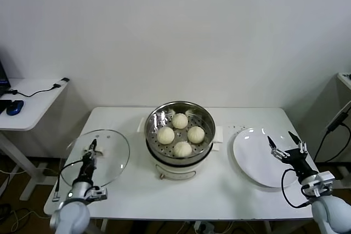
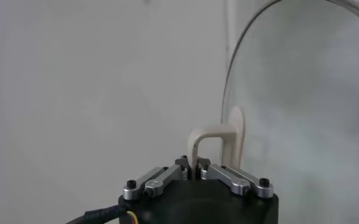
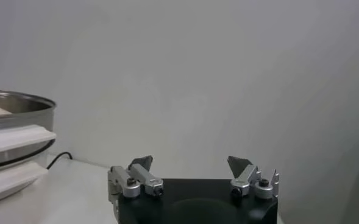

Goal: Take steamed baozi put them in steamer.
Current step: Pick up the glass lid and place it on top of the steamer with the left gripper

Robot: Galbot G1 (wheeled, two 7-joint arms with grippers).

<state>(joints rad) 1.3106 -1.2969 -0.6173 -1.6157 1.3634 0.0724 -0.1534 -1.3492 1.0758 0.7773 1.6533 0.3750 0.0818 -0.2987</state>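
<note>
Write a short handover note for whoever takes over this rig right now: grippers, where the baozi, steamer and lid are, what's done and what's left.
Left gripper: shut on the glass lid's cream handle, lid at the table's left.
Right gripper: open, empty, over the white plate.
Four baozi sit on the perforated tray in the steamer, mid-table.
Done: all baozi loaded; plate empty.
Left: probably setting the lid on the steamer.

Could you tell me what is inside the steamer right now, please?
Four steamed baozi sit on the perforated tray inside the steamer, uncovered. Whatever lies beneath the tray cannot be seen.
</note>
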